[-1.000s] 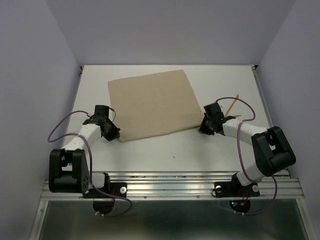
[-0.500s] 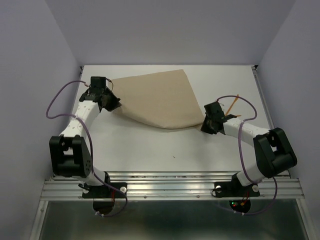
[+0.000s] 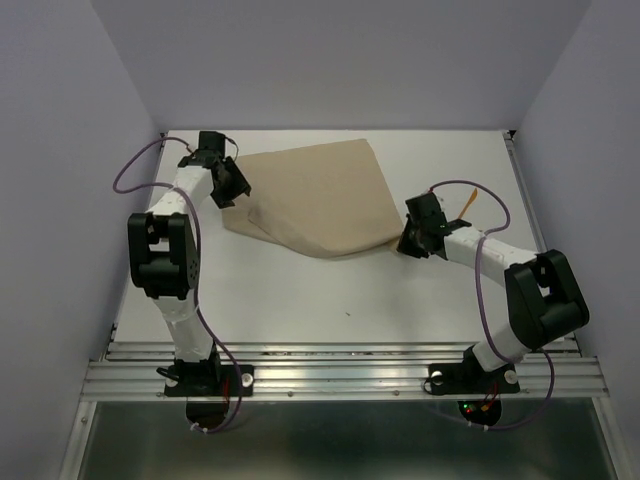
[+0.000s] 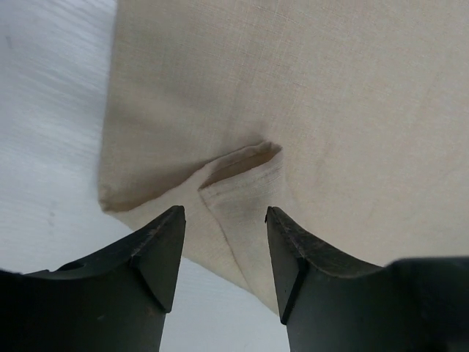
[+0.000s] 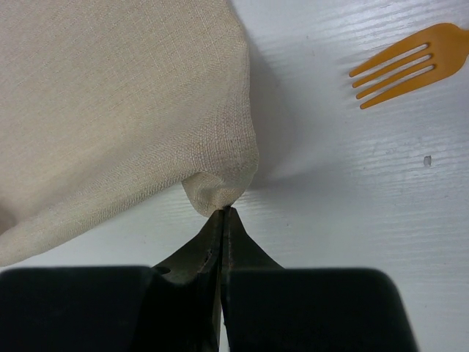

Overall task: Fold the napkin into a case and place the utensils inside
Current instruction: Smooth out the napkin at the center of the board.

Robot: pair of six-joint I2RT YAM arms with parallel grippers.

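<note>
The tan napkin (image 3: 320, 195) lies on the white table (image 3: 300, 290), its near left part folded over toward the far left. In the left wrist view a turned-over corner of the napkin (image 4: 242, 165) lies just ahead of my left gripper (image 4: 223, 214), which is open with nothing between its fingers. At the napkin's far left edge hovers the left gripper (image 3: 235, 188). My right gripper (image 3: 403, 243) is shut on the napkin's near right corner (image 5: 220, 194), the right gripper (image 5: 223, 210) pinching it at the very tips. An orange fork (image 5: 410, 62) lies right of it. No case is in view.
An orange utensil (image 3: 468, 203) pokes out beyond the right arm's purple cable (image 3: 480, 280). Lilac walls close in the table on the left, back and right. A metal rail (image 3: 340, 375) runs along the near edge.
My left gripper carried the napkin's near left corner up to the far left, folding the cloth, then opened and let it go. The right gripper stayed shut on its corner.
</note>
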